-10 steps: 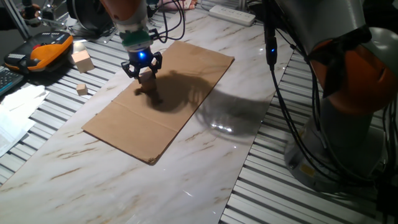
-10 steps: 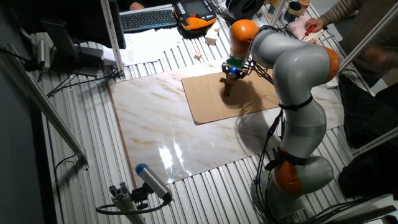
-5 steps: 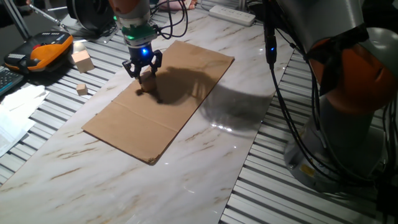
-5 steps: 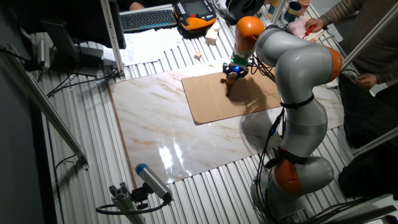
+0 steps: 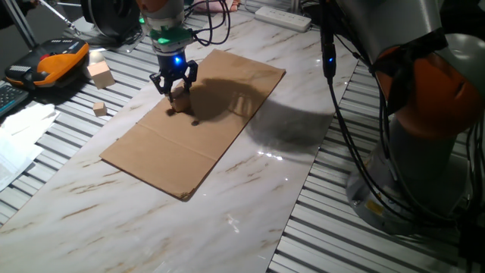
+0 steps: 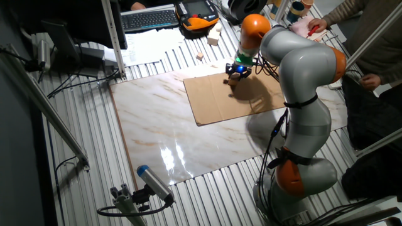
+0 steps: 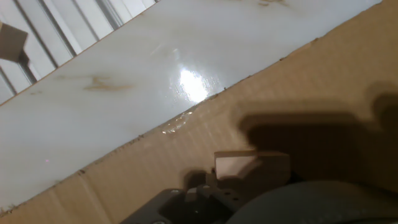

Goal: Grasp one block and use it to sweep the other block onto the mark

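Observation:
My gripper (image 5: 176,85) hangs over the far left part of the brown cardboard sheet (image 5: 227,91), with its blue light on. It is shut on a small wooden block (image 5: 179,97) that reaches down to the cardboard. I cannot tell whether a second block sits against it. The mark (image 5: 195,122), a small dark dot, lies on the cardboard just in front and to the right of the block. In the hand view the block (image 7: 252,167) sits low in the middle above the hand's dark housing (image 7: 186,202). The gripper (image 6: 235,74) also shows in the other fixed view.
Two loose wooden blocks lie off the cardboard on the slatted surface at the left, a larger one (image 5: 99,73) and a smaller one (image 5: 100,108). An orange device (image 5: 57,59) and papers (image 5: 19,136) lie further left. A power strip (image 5: 282,17) is at the back.
The gripper and block have turned slightly in place. The arm's shadow has moved off, and the dark dot now shows.

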Controlling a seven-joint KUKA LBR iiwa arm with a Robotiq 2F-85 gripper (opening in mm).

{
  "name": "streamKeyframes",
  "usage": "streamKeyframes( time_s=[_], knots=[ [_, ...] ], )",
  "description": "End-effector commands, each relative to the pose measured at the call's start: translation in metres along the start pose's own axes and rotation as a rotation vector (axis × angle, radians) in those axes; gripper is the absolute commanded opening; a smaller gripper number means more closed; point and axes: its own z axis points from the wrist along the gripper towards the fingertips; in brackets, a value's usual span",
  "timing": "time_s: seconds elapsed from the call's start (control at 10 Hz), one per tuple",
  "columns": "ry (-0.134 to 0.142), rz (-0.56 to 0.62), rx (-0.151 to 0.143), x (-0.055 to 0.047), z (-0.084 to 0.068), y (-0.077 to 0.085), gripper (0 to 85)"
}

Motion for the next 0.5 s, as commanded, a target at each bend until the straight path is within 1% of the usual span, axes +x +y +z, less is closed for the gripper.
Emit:
streamKeyframes(
  time_s=[0.0, 0.1, 0.2, 0.3, 0.4],
  knots=[
    [-0.004, -0.003, 0.007, -0.0001, -0.0001, -0.0001, 0.0],
    [-0.004, -0.005, 0.007, -0.0001, -0.0001, -0.0001, 0.0],
    [-0.003, -0.006, 0.000, -0.0001, -0.0001, -0.0001, 0.0],
    [-0.028, -0.015, 0.006, -0.0001, -0.0001, -0.0001, 0.0],
    [-0.065, -0.030, 0.040, -0.0001, -0.0001, -0.0001, 0.0]
  ],
)
